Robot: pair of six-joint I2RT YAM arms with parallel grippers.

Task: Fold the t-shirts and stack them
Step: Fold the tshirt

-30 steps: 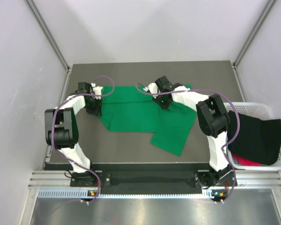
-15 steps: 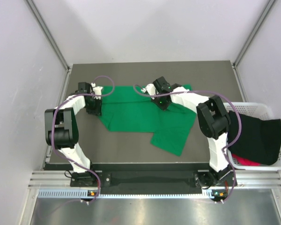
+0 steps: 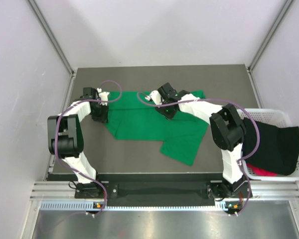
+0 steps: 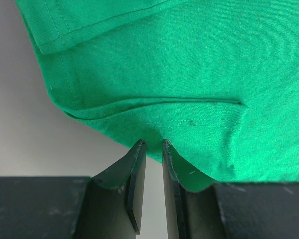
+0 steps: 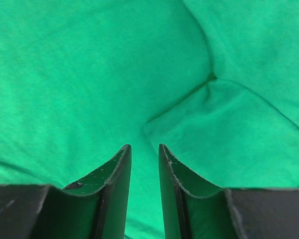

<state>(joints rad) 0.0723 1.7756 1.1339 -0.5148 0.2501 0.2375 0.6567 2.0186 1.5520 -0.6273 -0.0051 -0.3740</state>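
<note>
The green t-shirt [image 3: 139, 122] lies lengthwise left-to-right; left end effector [image 4: 152, 144] and right end effector [image 5: 144, 148] each slightly apart.

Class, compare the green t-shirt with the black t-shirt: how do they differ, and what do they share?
The green t-shirt lies on the table; the black t-shirt sits in the white basket. The green t-shirt is spread out; the black t-shirt is bunched. Both are plain cloth.

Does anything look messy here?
Yes. The green t-shirt lies crooked on the table, one flap sticking out toward the near edge, and a black t-shirt spills over the rim of the white basket.
</note>
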